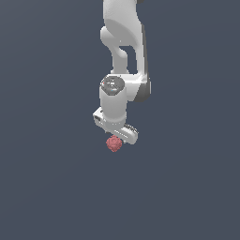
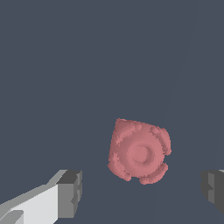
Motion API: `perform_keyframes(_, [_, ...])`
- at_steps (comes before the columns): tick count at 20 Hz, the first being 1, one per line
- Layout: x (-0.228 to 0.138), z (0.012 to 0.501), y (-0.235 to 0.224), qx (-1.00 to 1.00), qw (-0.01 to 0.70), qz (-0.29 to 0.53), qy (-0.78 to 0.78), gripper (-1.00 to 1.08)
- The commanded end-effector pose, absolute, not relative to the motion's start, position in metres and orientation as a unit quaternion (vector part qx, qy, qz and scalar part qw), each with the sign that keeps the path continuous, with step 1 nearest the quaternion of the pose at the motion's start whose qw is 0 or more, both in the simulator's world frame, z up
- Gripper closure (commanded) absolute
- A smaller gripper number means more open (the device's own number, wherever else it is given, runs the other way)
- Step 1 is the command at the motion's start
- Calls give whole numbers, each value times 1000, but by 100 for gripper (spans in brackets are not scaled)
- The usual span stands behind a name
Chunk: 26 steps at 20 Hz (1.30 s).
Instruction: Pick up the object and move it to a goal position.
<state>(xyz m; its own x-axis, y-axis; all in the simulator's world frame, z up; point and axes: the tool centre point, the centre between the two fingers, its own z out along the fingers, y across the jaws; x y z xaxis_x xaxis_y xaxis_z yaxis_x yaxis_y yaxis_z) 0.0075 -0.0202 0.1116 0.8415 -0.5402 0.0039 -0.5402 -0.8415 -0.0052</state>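
A white robot arm reaches down, its tool point(image 1: 118, 136) just above a small pinkish-red bumpy object point(image 1: 114, 143) on a plain dark desk point(image 1: 187, 187). In the wrist view, the tool's fingers point(image 2: 70, 192) stand wide apart with the object point(image 2: 139, 151) between them, toward twelve o'clock. Centring over it before descending seems wise. One finger is cut off; no goal marker shows.

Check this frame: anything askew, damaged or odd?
Nothing stands out. The pink object looks intact, lying between the open gripper fingers, about midway. No contact is visible in the wrist view.
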Motion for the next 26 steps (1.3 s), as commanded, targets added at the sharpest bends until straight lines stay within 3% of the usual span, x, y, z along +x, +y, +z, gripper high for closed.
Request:
perform_keyframes(1, [7, 105, -23, -950, 2, -2, 312, -92])
perform_keyframes(18, [4, 86, -30, -927, 0, 0, 375, -92])
perform_keyframes(26, [2, 50, -30, -926, 0, 0, 377, -92])
